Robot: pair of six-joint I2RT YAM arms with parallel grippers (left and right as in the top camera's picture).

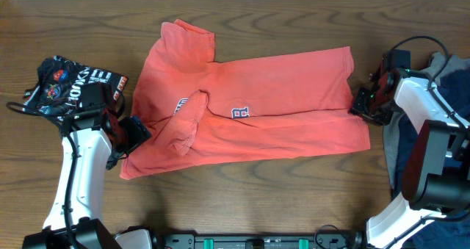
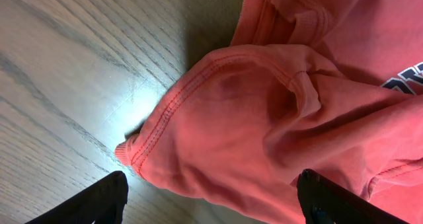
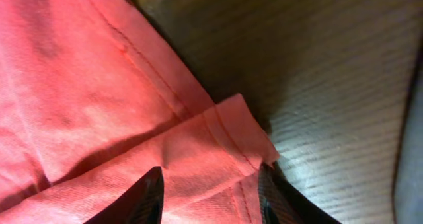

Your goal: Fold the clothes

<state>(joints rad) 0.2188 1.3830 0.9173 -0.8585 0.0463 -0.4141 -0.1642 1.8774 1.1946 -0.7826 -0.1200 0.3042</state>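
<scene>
The coral-red shirt [image 1: 250, 106] lies across the middle of the table, partly folded, with a bit of navy-and-white print showing. My left gripper [image 1: 134, 134] is at its lower left edge. In the left wrist view the fingers [image 2: 211, 204] are wide open, and a stitched sleeve end [image 2: 251, 118] lies between and ahead of them. My right gripper [image 1: 363, 103] is at the shirt's right edge. Its fingers [image 3: 210, 194] stand apart, straddling the layered hem corner [image 3: 231, 135] without pinching it.
A dark printed garment [image 1: 66, 84] lies bunched at the far left, behind my left arm. Grey cloth [image 1: 444, 65] and navy cloth [image 1: 393, 150] lie at the right edge under my right arm. The table is wood-grain [image 1: 308, 197].
</scene>
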